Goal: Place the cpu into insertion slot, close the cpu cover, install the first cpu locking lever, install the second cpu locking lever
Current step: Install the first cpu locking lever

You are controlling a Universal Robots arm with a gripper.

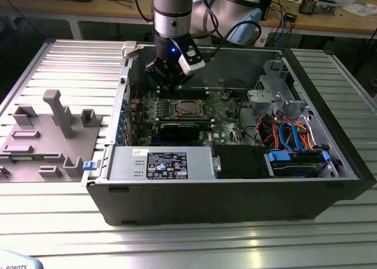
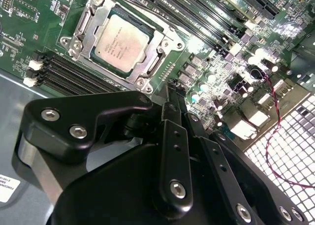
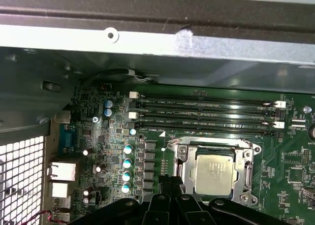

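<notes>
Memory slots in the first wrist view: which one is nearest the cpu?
The outermost slot bordering the cpu cover around the cpu; the other three lie beyond it, toward the case wall.

Lab: cluttered workbench (image 1: 330, 16), slotted table (image 1: 70, 63)

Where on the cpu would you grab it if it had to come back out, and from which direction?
Probably from straight above, by two opposite edges. The cpu lies flat in its socket with the cpu cover closed around it, so just its silver top shows and its edges sit under the frame. The cover would have to be open first. The gripper hangs beside the socket, holding nothing.
</notes>
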